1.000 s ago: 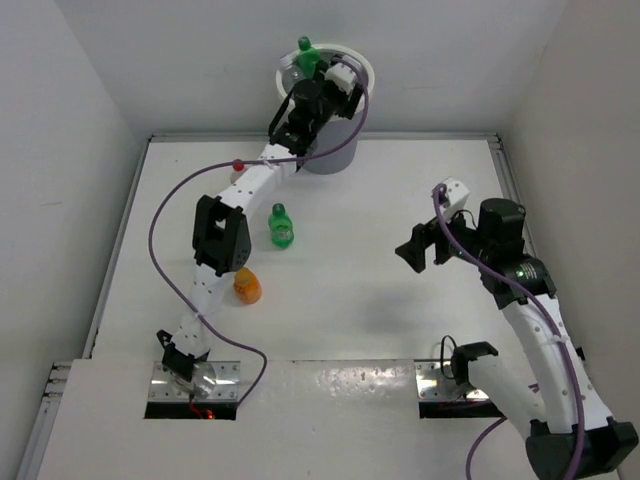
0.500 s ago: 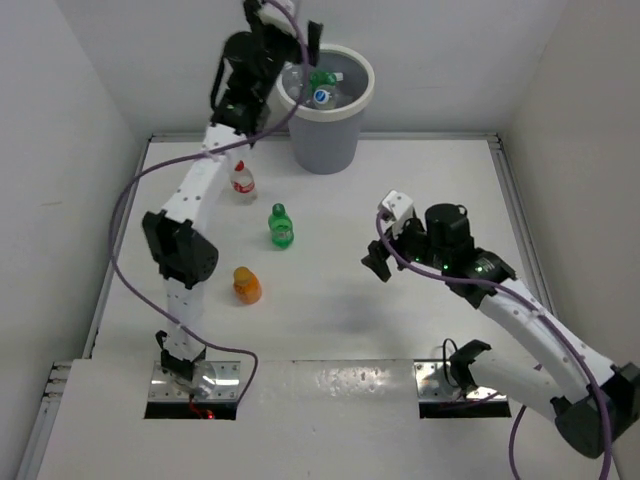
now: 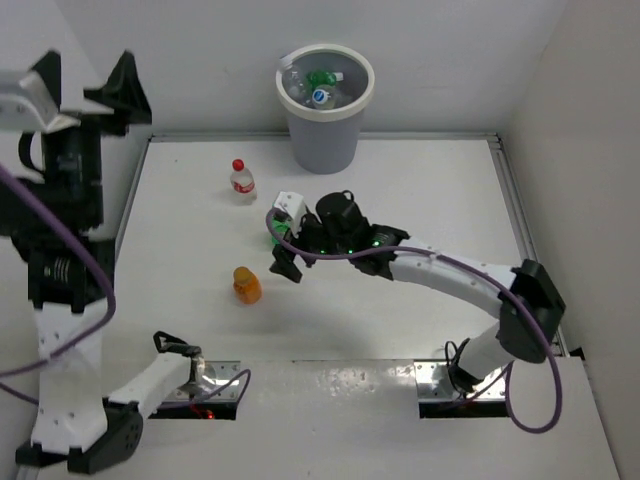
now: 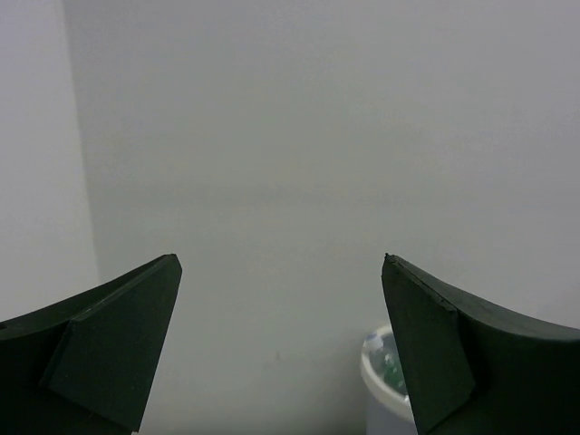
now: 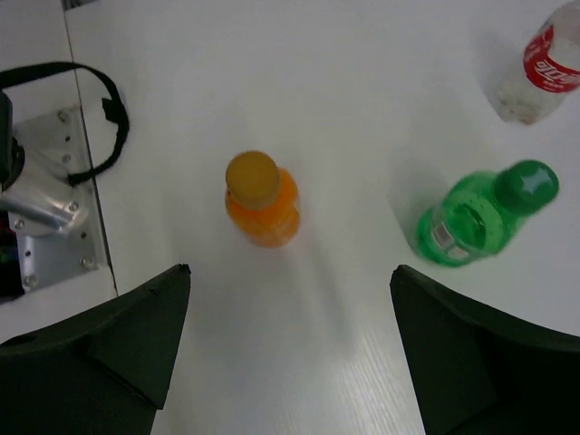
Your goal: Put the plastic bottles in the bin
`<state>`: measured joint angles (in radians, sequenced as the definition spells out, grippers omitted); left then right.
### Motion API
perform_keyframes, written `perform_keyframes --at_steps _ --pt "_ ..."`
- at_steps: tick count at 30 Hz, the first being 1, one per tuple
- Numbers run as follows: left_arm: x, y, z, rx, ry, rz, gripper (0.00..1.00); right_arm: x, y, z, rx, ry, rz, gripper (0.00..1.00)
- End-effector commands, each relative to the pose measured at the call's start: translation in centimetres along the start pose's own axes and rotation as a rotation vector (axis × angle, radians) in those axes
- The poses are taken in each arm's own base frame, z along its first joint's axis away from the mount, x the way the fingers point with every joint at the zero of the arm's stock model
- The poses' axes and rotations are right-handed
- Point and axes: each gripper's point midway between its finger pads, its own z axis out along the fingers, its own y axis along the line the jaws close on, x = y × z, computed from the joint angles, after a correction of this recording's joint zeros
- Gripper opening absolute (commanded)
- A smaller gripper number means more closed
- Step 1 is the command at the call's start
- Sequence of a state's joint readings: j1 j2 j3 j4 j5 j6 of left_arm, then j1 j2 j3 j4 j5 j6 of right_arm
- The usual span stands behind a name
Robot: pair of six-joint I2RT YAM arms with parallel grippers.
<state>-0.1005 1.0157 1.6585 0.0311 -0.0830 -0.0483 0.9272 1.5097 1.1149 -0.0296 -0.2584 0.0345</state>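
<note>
Since orange bottle (image 5: pixel 261 199) stands short of bin (image 3: pixel 322 145), your right hand (image 5: pixel 288 272) hangs wide, aimed at it; left hand (image 4: pixel 281 263) wide, raised clear.

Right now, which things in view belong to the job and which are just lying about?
Job: bin, bottles inside, red-capped bottle, green bottle, orange bottle.
Lying about: purple cables, metal base plates.
</note>
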Motion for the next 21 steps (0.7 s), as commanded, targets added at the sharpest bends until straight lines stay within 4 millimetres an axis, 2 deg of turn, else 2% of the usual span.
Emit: perform_keyframes --at_steps 1,2,3,4,5,7,8,10,11,12,14,21 --pt "7.9 2.6 -4.7 -0.132 0.269 0.009 1.00 -3.8 1.3 2.7 -0.019 -0.116 0.045 0.90" --pt "8.0 3.0 -6.0 -0.152 0.282 0.003 1.00 -3.6 2.2 4.4 -0.044 -0.114 0.038 0.90" --pt "7.5 3.6 -7.7 -0.174 0.286 0.010 1.00 -3.5 2.4 5.0 -0.047 -0.111 0.038 0.90" --pt "7.2 4.2 -8.6 -0.201 0.295 0.008 1.00 -3.8 2.5 5.5 -0.051 -0.115 0.041 0.90" --pt "8.0 4.6 -9.6 -0.221 0.331 0.008 1.00 -2.2 2.7 7.1 -0.060 -0.079 0.061 0.90" --pt "7.9 5.4 -10.9 -0.246 0.340 0.031 1.00 -2.7 3.5 8.0 -0.075 -0.087 0.066 0.90" --pt "8.4 5.5 -11.2 -0.247 0.364 0.033 1.00 -1.8 3.9 9.2 -0.081 -0.076 0.060 0.90" --pt "8.6 5.7 -11.4 -0.257 0.374 0.039 1.00 -1.3 3.7 10.4 -0.068 -0.083 0.056 0.90" --pt "8.8 5.8 -11.6 -0.256 0.386 0.049 1.00 -0.4 3.9 11.1 -0.073 -0.065 0.055 0.90" --pt "8.8 5.8 -11.6 -0.256 0.386 0.049 1.00 -0.8 4.0 11.5 -0.071 -0.075 0.051 0.90" --pt "8.8 5.8 -11.6 -0.254 0.388 0.058 1.00 0.8 4.6 12.6 -0.060 -0.035 0.028 0.90" --pt "9.7 5.9 -11.5 -0.253 0.409 0.069 1.00 2.9 3.3 14.5 0.022 -0.002 -0.004 0.88"
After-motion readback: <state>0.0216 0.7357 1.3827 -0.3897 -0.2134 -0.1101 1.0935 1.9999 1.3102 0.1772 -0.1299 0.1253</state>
